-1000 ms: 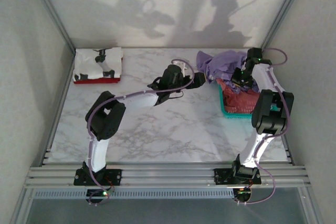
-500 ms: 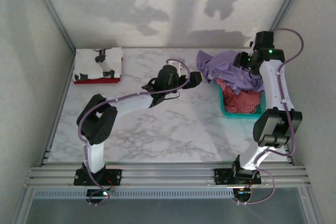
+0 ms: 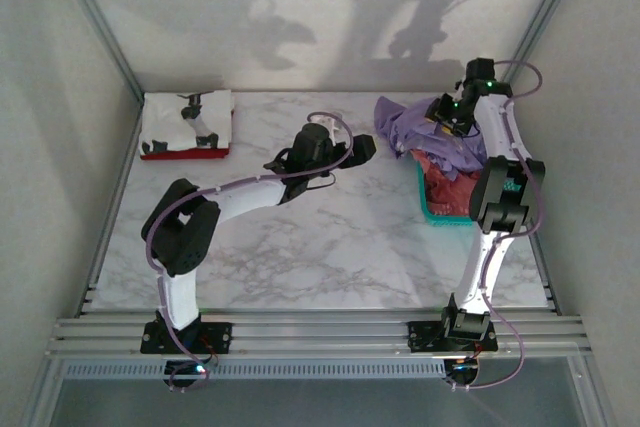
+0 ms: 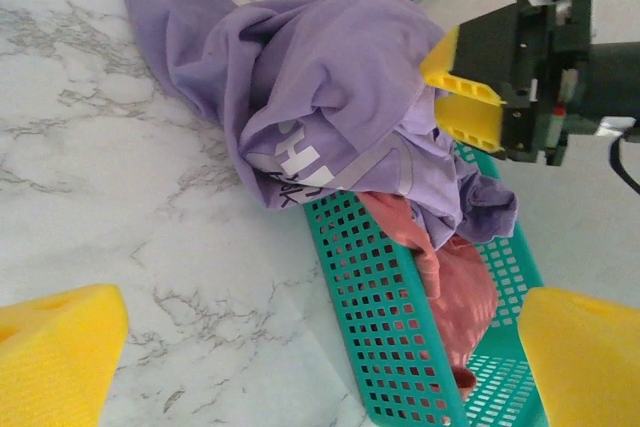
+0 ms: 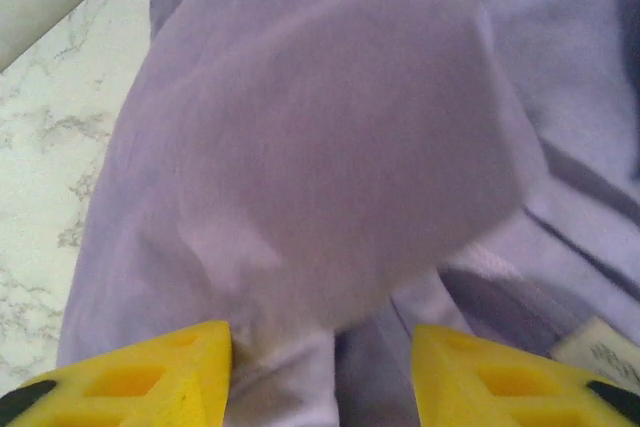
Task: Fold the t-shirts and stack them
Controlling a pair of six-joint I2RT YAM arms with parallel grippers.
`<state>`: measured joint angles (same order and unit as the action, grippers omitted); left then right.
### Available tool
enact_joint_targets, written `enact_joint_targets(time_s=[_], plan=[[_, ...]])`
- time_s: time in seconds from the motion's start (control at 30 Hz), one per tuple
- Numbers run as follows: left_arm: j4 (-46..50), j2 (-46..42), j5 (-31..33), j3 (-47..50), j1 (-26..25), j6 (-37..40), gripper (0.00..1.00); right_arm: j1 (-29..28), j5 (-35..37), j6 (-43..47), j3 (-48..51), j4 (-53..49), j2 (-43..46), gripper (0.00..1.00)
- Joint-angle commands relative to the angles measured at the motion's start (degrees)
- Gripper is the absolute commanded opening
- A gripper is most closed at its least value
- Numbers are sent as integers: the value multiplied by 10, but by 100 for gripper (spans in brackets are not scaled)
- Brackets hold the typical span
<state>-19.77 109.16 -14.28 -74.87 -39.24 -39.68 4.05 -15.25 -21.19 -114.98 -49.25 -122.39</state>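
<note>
Two robot arms reach over a marble table [image 3: 300,247]. At its far left corner lie two folded shirts in one stack: a white t-shirt [image 3: 187,115] with black print on a red t-shirt [image 3: 180,155]. At the far right, one teal basket [image 4: 400,287] holds one coral-red t-shirt [image 4: 455,287] under a heap of lavender t-shirts [image 4: 330,77], one with white lettering; their number is unclear. The left gripper [image 4: 320,357] is spread wide and empty, just beside the basket. The right gripper [image 5: 325,377] has lavender cloth between its fingers; whether it pinches is unclear.
</note>
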Motion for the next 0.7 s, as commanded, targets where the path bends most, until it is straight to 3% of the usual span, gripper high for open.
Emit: enact_joint_targets(time_s=[0.0,0.17,0.37,0.5,0.67], plan=[[-18,-12,-4,10,3,-4,100,-4,-26,-37,-23,38,-3,31],[-13,-16,-5,18,4,3,100,-5,8,-69,16,69,59,1],[-2,-49,22,39,13,6,100,-11,31,-93,98,129,177,0],[21,-100,43,69,26,7,100,-48,30,-98,172,192,274,0],[64,-149,53,90,37,27,100,-62,60,-66,93,148,312,0]])
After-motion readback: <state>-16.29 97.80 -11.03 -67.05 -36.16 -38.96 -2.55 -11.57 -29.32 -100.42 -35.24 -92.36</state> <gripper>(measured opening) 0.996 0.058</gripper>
